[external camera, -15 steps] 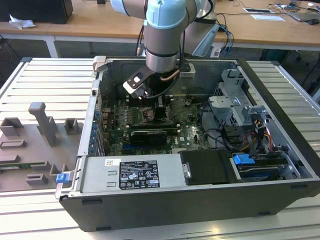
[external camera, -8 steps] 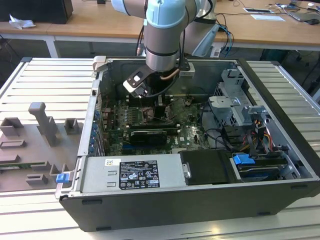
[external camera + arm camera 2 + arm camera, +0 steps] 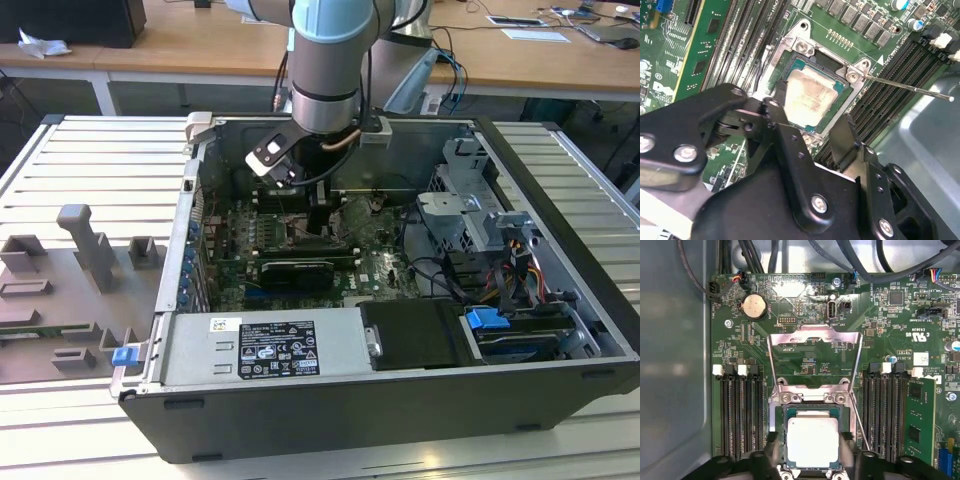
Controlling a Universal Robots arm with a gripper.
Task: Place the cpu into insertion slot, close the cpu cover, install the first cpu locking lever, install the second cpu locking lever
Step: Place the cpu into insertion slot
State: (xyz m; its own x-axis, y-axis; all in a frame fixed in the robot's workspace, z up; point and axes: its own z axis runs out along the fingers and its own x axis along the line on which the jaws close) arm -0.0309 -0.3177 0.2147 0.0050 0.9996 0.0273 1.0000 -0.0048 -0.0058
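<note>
One slatted metal table (image 3: pixel 80 160) carries an open computer case (image 3: pixel 300 430), with a grey fixture (image 3: pixel 80 270) by the table's edge on the exterior view's left; wooden desks (image 3: pixel 200 45) stand behind. Inside the case the gripper (image 3: pixel 810 444) hangs over the green circuit board (image 3: pixel 740 345), fingers (image 3: pixel 773 442) apart, one on either side of the cpu (image 3: pixel 812 440), clamped on nothing. The cpu lies flat in the insertion slot (image 3: pixel 827 61), between two banks of memory slots (image 3: pixel 740 410). The cpu cover (image 3: pixel 790 342) stands swung open from the slot's edge nearest the coin battery (image 3: pixel 754 306). A thin locking lever (image 3: pixel 910 88) juts from one slot corner. The fingers hide the slot's side rims; the cpu's nearest edge is in view.
</note>
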